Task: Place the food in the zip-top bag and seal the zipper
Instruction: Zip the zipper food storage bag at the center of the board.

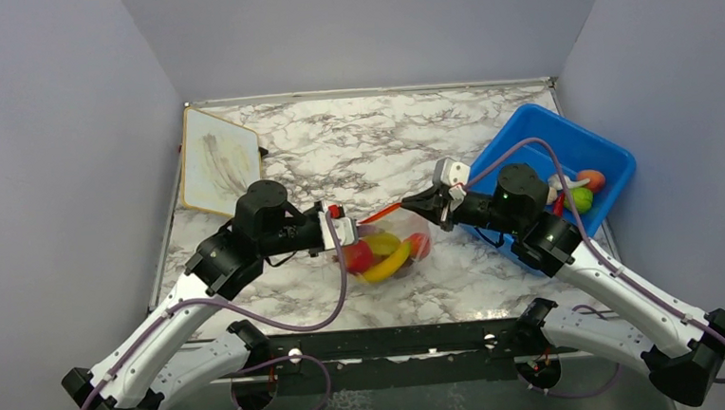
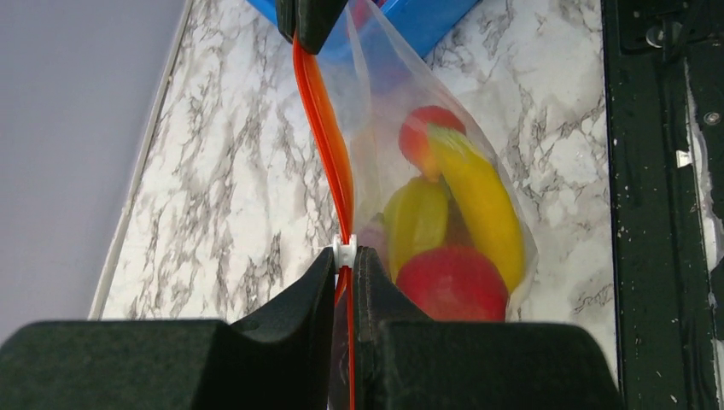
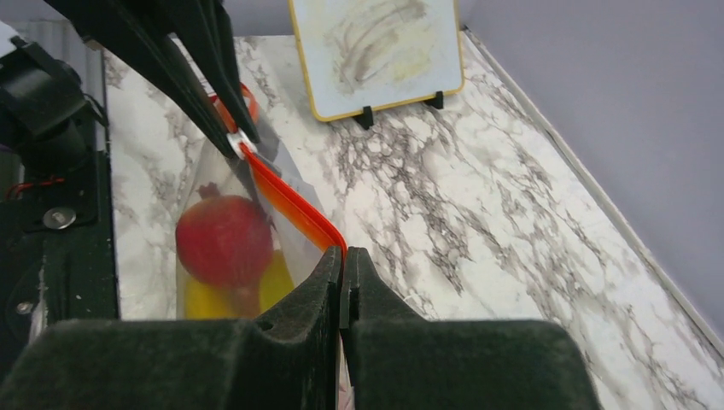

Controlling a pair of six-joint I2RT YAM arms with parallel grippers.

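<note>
Mid-table, bag, food inside, held by its zipper: left gripper clamped at slider, right gripper pinched on right end. Risk: a pinch slips under tension; bag drops unsealed.

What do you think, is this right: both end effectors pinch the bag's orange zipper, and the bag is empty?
The bag is not empty: the left wrist view shows a banana and a red fruit inside. The left end effector and right end effector do pinch the zipper.
</note>
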